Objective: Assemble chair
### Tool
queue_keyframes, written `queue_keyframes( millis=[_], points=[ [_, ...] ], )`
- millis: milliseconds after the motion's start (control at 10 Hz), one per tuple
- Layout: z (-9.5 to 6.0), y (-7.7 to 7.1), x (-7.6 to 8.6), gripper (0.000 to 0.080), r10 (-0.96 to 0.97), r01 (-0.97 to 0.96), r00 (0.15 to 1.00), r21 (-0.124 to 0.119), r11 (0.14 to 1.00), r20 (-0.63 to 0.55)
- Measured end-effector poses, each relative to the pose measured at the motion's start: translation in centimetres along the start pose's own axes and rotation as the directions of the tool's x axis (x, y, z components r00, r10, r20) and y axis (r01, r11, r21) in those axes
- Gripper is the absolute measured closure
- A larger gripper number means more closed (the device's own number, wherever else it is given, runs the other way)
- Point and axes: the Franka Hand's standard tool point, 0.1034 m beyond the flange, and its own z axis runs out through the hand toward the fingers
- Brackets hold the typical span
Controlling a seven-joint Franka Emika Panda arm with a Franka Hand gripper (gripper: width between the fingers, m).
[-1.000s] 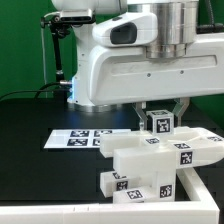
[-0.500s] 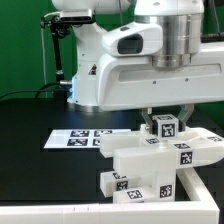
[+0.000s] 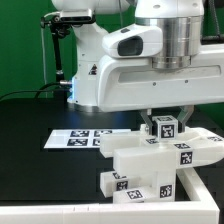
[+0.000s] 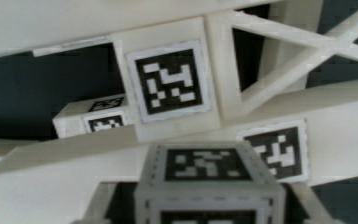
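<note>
The partly built chair [image 3: 140,160] stands at the exterior view's right: white slab and slotted blocks with black-and-white tags. A cube-ended post [image 3: 163,126] stands upright on its top. My gripper [image 3: 164,128] comes straight down over this post, one finger on each side of the cube, and looks shut on it. In the wrist view the post's tagged cube [image 4: 202,165] sits between my fingers, gripper [image 4: 202,208]. Beyond it are a tagged upright panel [image 4: 167,80] and white rails of the chair.
The marker board [image 3: 80,138] lies flat on the black table just to the exterior view's left of the chair. A white frame rail [image 3: 100,211] runs along the front and up the right side [image 3: 196,190]. The robot's base [image 3: 95,70] stands behind.
Between one second and half a second ago the arm shifted slightly sideways and down, holding the cube; the cube sits a little lower. Nothing has moved since.
</note>
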Motion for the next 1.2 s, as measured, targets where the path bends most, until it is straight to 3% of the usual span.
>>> queue_keyframes(
  millis=[1000, 1100, 1200],
  points=[
    [0.91, 0.73, 0.36, 0.0532, 0.021, -0.021, 1.0, -0.007, 1.0, -0.009],
    [0.91, 0.75, 0.36, 0.0479, 0.021, -0.021, 1.0, -0.007, 1.0, -0.009],
    [0.91, 0.76, 0.36, 0.0344, 0.022, -0.022, 1.0, -0.007, 1.0, -0.009]
  ],
)
